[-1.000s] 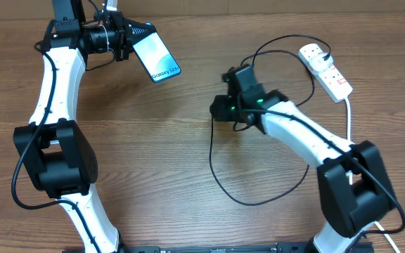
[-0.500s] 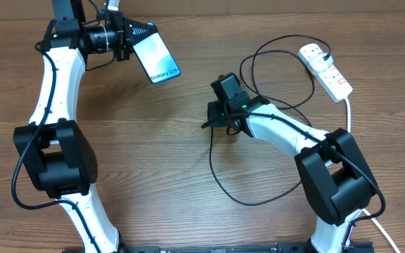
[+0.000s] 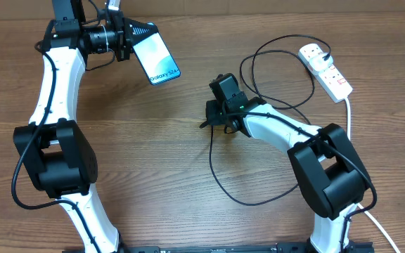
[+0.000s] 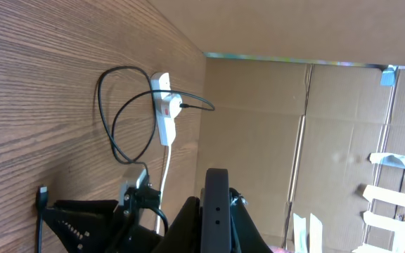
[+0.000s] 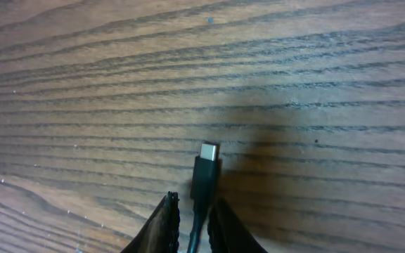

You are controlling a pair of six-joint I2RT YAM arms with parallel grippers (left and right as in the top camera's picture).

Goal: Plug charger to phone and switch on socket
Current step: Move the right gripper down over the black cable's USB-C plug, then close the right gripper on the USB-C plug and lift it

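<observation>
- Charger [image 3: 212,165]: a thin black cable, light and floppy. It lies in loose loops on the wooden surface [image 3: 153,161] between the right arm and the socket [image 3: 327,70], with its plug already in the socket.
- Its connector tip [image 5: 207,156] is small and rigid, the only stiff part at the free end. The best hold is the moulded collar just behind the metal, so the tip neither droops nor twists.
- The right arm's jaws are drawn close around the cable just behind that collar, low over the surface. They are still slightly apart, with the cable loose between them at the very edge of the wrist view.
- The phone [image 3: 157,57] is slim, smooth and probably slippery. The left arm's jaws are clamped on the short end away from its lettering, holding it tilted above the surface and well apart from the connector.
- In the way: the cable's own loops could drag or snag when the tip is lifted. The thick white cord [image 3: 348,116] trails from the socket past the right arm.
</observation>
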